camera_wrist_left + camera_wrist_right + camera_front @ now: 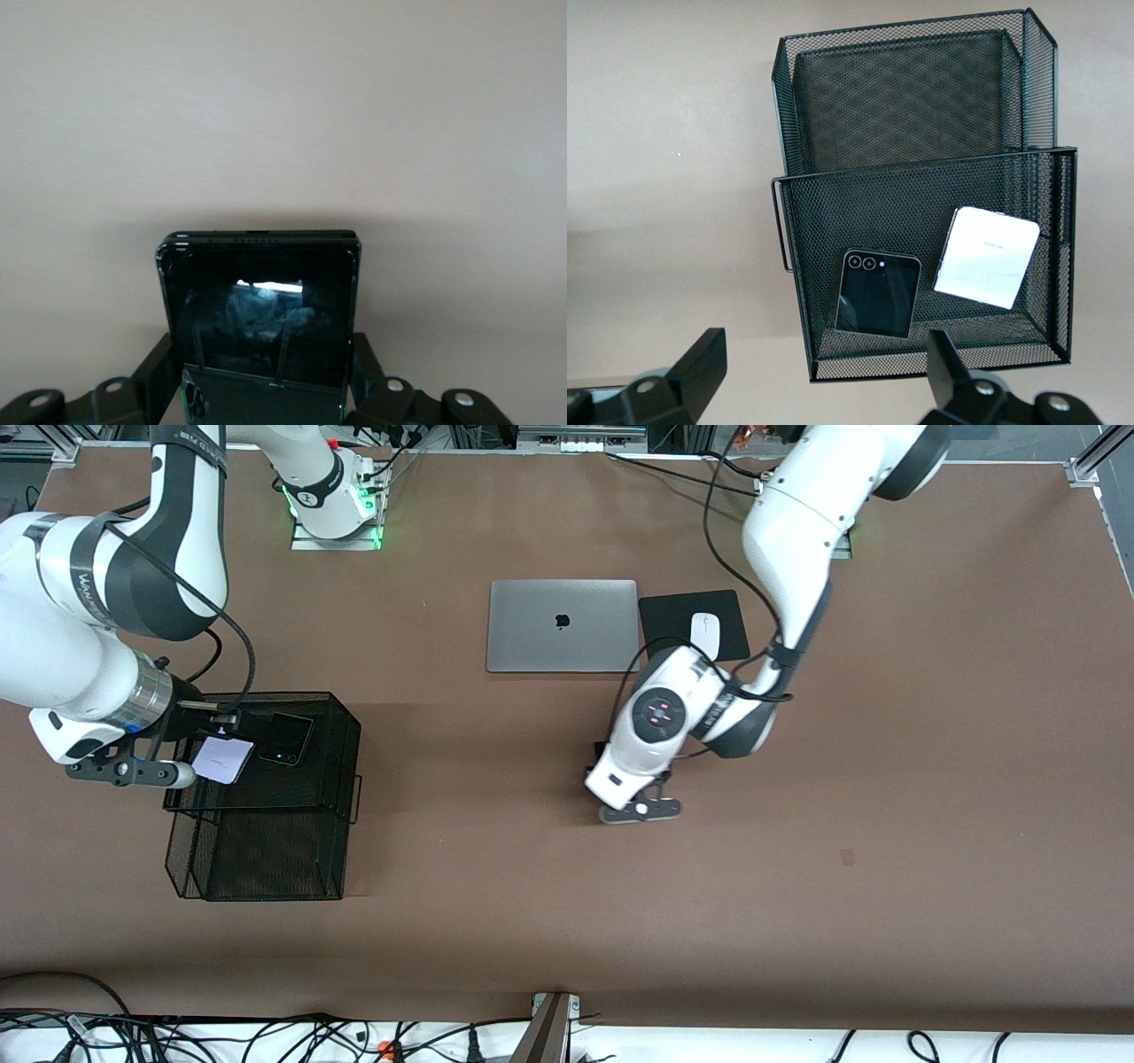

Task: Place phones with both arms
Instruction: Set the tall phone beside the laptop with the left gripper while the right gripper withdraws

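Nearest the front camera, the black mesh organizer (266, 850) sits at my right arm's end of the table. Its upper tray holds the lilac-white phone (222, 759) and the small black phone (288, 738). My right gripper (824, 372) hovers over that tray, elbow bent, fingers spread and empty. My left gripper (640, 802) points down over bare table, clenched on the slim black phone (261, 310).
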Controlling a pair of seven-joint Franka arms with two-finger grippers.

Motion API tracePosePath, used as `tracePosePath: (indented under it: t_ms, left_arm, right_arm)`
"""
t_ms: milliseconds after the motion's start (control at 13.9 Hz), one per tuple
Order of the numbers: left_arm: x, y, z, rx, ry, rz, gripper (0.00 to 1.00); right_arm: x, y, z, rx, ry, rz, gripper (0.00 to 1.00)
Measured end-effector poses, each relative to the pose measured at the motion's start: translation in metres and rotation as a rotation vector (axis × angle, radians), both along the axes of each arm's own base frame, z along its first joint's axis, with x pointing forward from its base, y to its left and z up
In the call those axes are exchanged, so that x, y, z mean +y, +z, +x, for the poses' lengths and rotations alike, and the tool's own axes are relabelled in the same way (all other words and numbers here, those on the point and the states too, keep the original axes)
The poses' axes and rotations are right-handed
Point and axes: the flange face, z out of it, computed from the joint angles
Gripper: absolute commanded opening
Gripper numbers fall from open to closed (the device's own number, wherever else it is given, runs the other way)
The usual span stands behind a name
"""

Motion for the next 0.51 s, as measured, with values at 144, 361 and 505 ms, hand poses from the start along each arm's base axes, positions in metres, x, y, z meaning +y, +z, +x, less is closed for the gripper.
tracePosePath:
  t_ms: [144,361,505]
  left_arm:
    - [-0.027,0.004,-0.012,-0.011,-0.019,-0.004,0.0]
    - [-0.069,-0.002,-0.04,-0.038,-0.037,0.026,0.0]
    - [-0.087,-0.021,-0.049,-0.06,-0.027,0.059,0.0]
  right_arm:
    - [0.002,-0.002,0.0,0.004,0.003,-0.003,1.0]
    - [0.006,-0.003,0.0,0.006,0.008,-0.003,1.0]
    - [0.007,-0.003,0.0,0.007,0.01,-0.003,1.0]
